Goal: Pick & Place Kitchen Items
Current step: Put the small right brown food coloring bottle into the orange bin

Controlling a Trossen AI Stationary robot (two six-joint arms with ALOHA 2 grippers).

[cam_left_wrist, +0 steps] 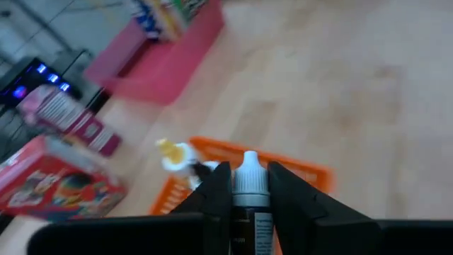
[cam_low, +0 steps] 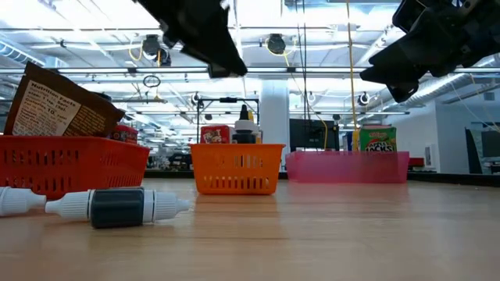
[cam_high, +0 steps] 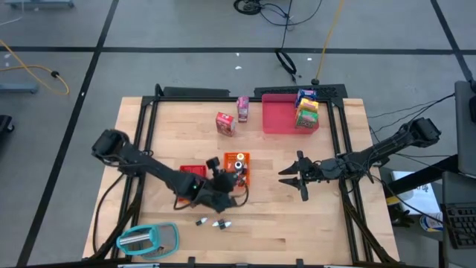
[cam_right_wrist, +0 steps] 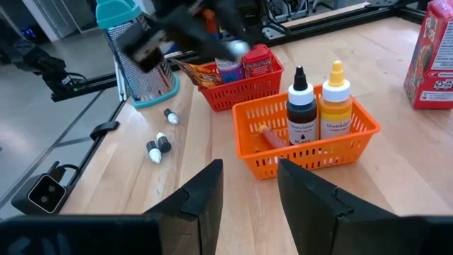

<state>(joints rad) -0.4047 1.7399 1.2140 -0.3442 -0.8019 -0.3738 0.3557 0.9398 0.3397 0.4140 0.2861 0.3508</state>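
My left gripper (cam_left_wrist: 249, 185) is shut on a small dark bottle with a white cap (cam_left_wrist: 249, 168). It hovers over the orange bin (cam_high: 239, 168). The orange bin (cam_right_wrist: 304, 138) holds a black bottle (cam_right_wrist: 301, 106) and a yellow bottle (cam_right_wrist: 335, 99). Three more small bottles (cam_high: 201, 222) (cam_high: 220, 224) lie on their sides on the table near the front. A red carton (cam_high: 225, 123) and a pink carton (cam_high: 242, 109) stand at the far middle. My right gripper (cam_high: 291, 177) waits open, right of the orange bin. My left gripper pinches the bottle's dark body (cam_left_wrist: 249, 212) between its two fingers. The bottle lies along the fingers, and its white cap sticks out past the fingertips. It is lifted clear of the table and the bins, and the fingers slant downward.
A pink tray (cam_high: 281, 119) at the far right carries blue, yellow and green cartons (cam_high: 306, 109). The red bin (cam_right_wrist: 237, 85) holds packets. A teal-rimmed grater (cam_high: 149, 240) lies at the near left corner. Bare wood lies between the bins and my right gripper.
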